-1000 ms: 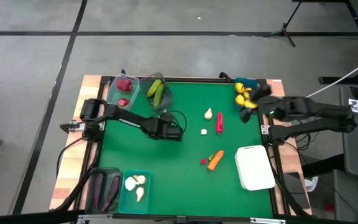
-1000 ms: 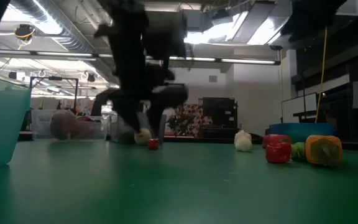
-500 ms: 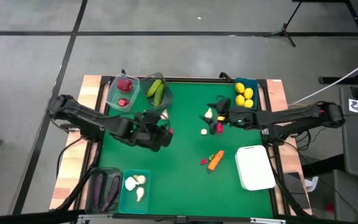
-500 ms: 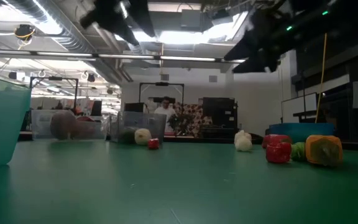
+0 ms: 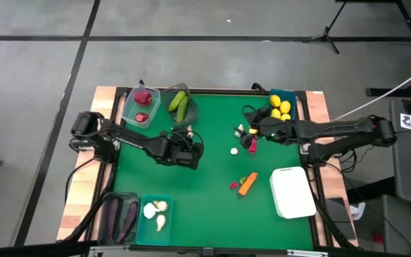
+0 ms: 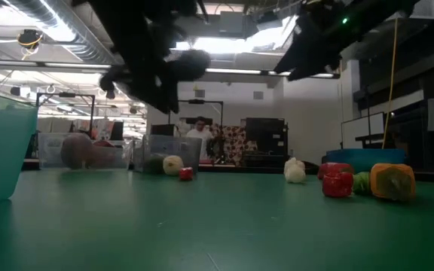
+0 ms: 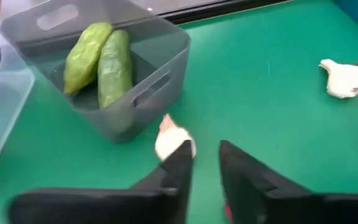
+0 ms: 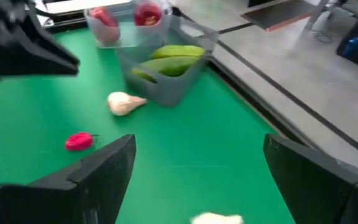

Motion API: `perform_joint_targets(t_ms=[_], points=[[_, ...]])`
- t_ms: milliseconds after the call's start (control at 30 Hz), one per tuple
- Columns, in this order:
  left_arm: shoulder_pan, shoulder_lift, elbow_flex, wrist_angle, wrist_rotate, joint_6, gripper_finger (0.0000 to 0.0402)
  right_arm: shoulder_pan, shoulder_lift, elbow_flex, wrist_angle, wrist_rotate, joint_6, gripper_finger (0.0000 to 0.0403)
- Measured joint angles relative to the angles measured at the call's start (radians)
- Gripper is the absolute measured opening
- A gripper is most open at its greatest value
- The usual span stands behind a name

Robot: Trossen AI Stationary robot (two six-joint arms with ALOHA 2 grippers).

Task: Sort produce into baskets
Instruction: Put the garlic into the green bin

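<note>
Overhead, the left gripper (image 5: 189, 151) hangs beside the grey tub (image 5: 182, 107) of cucumbers (image 7: 98, 59); its fingers (image 7: 179, 168) stand close together with a narrow gap, holding nothing, a garlic bulb (image 7: 173, 138) just beyond them. Meanwhile the right gripper (image 5: 252, 132) hovers near the red pepper (image 5: 252, 145), fingers (image 8: 104, 168) spread wide and empty.

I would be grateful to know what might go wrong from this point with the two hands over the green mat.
1. The left hand hangs beside a garlic bulb lying close to the grey tub of cucumbers; a grasp there may bump the tub.
2. The right hand, wide open, sits over a tight cluster of a garlic bulb and a red pepper; it may catch both or knock one away.
</note>
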Motion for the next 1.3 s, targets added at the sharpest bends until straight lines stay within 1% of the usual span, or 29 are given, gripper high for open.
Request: perform_joint_targets(t_ms=[67,133,200,367,500,733,967,1167,1300], points=[[0.017,0.028,-0.001,0.043,-0.007,0.041,0.0029,0.0,-0.041,0.013,-0.037,0.013,-0.001,0.0351],[0.033,0.046,-0.001,0.091,-0.006,0.075,0.0008,0.0,-0.08,0.014,-0.057,0.015,-0.001,0.0351],[0.054,0.05,-0.001,0.103,0.002,0.088,0.0008,0.001,-0.108,0.014,-0.063,0.009,-0.001,0.0351],[0.097,0.076,-0.003,0.084,0.042,0.048,0.0003,0.001,-0.155,0.014,-0.102,0.002,0.0,0.0351],[0.112,0.11,-0.002,0.097,0.077,0.031,0.0001,0.001,-0.156,0.014,-0.125,-0.004,0.002,0.0351],[0.137,0.148,-0.007,0.098,0.079,0.012,0.0001,0.001,-0.151,0.013,-0.161,-0.005,0.026,0.0351],[0.168,0.152,-0.031,0.085,0.114,0.005,0.0,0.001,-0.151,0.013,-0.175,-0.005,0.027,0.0351],[0.171,0.152,-0.031,0.112,0.138,0.027,0.0,0.001,-0.151,0.013,-0.176,-0.005,0.027,0.0351],[0.177,0.152,-0.031,0.113,0.2,0.054,0.0,0.001,-0.151,0.013,-0.178,-0.005,0.027,0.0351]])
